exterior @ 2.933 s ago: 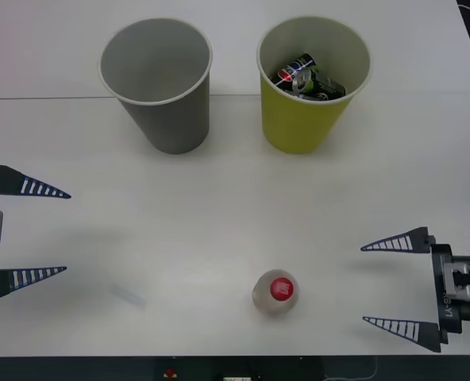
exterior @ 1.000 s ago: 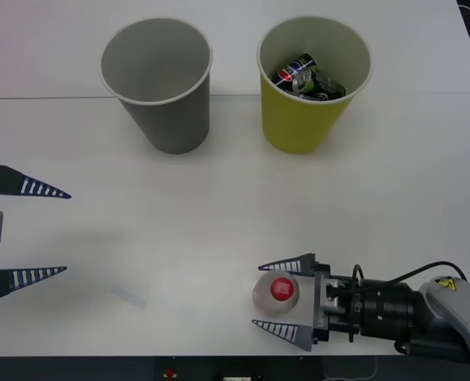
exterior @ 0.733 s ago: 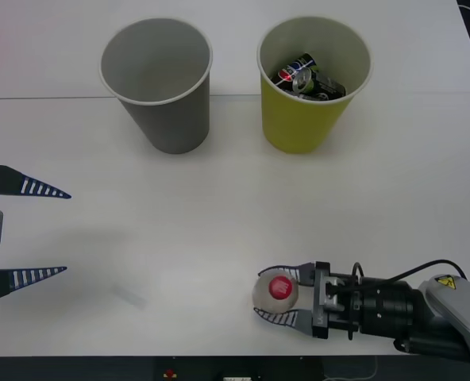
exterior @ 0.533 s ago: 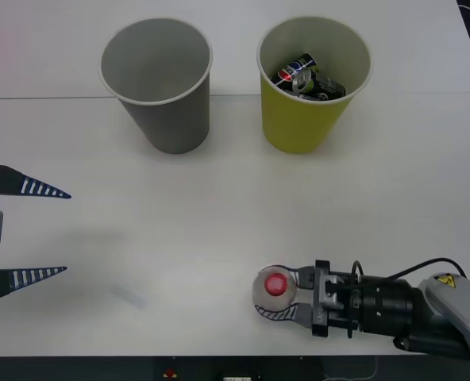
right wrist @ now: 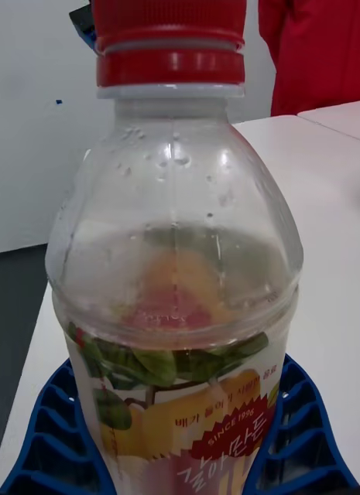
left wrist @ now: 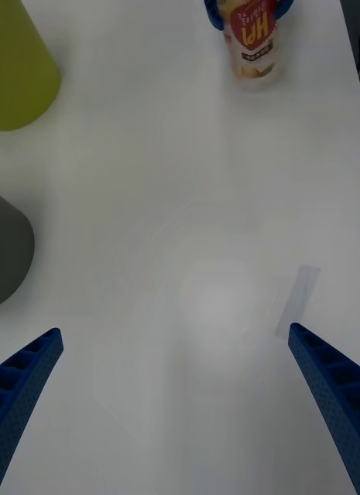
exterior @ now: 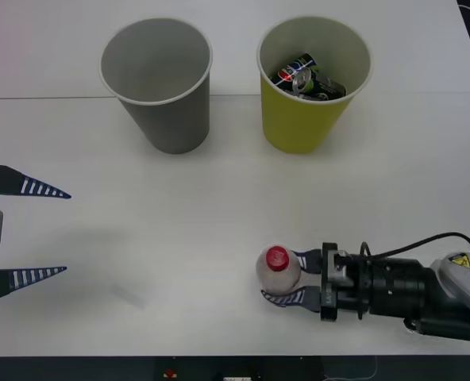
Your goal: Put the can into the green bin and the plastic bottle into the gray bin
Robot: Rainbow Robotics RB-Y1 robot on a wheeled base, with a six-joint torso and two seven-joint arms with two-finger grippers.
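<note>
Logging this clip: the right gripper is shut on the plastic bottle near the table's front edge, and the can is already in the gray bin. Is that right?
Not quite. The right gripper is shut on the plastic bottle, but the front view shows the cans lying in the green bin, not in the gray bin.

Our right gripper (exterior: 285, 279) has blue ribbed fingers on a black block, then a chunky black cylindrical wrist running into a pale gray arm shell with a yellow warning triangle sticker, plus a thin black cable looping over the top. Our left gripper (exterior: 48, 232) has long pointy fingers, black with blue-and-white ribbing, on a black-and-gray bracket with small white lettering.
</note>
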